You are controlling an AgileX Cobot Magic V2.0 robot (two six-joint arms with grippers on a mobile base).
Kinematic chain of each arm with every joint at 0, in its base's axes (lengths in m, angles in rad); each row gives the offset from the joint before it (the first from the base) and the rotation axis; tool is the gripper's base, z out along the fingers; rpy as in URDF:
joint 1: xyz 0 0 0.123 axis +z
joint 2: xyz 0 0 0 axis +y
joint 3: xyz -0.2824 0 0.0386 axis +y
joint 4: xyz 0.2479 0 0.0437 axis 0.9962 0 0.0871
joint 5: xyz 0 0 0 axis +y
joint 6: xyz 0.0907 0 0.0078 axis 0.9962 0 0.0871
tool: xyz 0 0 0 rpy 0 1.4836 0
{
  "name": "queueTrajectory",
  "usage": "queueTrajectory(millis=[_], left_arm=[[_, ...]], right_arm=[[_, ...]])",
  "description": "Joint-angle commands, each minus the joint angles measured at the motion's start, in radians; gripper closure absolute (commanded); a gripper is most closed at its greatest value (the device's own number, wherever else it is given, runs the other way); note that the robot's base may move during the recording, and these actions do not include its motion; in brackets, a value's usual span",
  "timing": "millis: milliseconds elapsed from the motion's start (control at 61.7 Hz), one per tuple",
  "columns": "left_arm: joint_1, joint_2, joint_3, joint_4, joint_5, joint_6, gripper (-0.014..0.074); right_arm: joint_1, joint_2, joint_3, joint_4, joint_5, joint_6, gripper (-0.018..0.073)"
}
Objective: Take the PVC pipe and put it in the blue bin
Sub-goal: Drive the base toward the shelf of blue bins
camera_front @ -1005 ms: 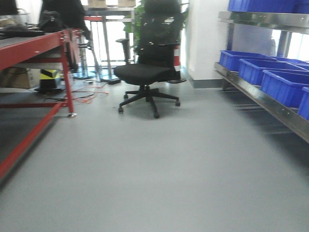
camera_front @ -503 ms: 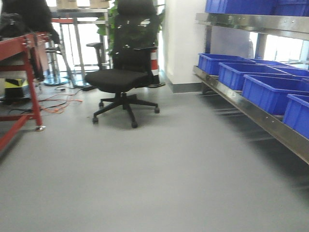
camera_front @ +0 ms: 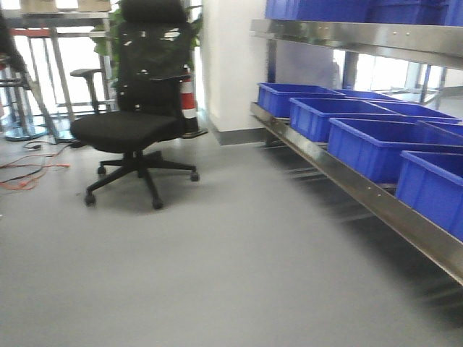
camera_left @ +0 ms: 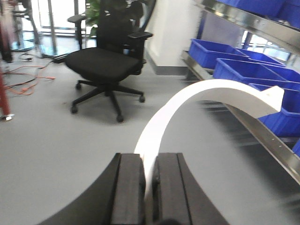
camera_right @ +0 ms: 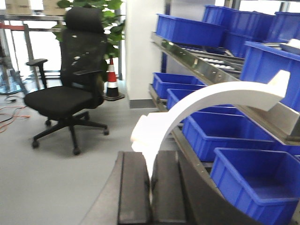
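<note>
**Pipe in hand, bin not yet reached**

The grab looked done. The left pincer was pressed together on the foot of a curved white PVC pipe, which arched up and off to its right. The right pincer pinched a matching pipe bend the same way (one piece or two, I could not tell). Placing remained: the nearest blue bin sat on the shelf rack ahead and right of the right pincer, apart from the pipe, which hung over the floor. An office chair stood ahead and to the left. No brand, label or writing could be read.
</note>
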Motion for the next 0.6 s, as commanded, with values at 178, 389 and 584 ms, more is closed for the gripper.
queueTrajectory(millis=[178,389,584], left_arm=[[0.003,-0.005,-0.002,-0.005,-0.028,-0.002,0.0707],[0.003,-0.005,-0.002,-0.005,-0.028,-0.002,0.0707],[0.003,-0.005,-0.002,-0.005,-0.028,-0.002,0.0707]], right_arm=[[0.0,-0.002,0.001,-0.002,-0.024,-0.002,0.0728],[0.0,-0.002,0.001,-0.002,-0.024,-0.002,0.0728],[0.0,-0.002,0.001,-0.002,-0.024,-0.002,0.0728]])
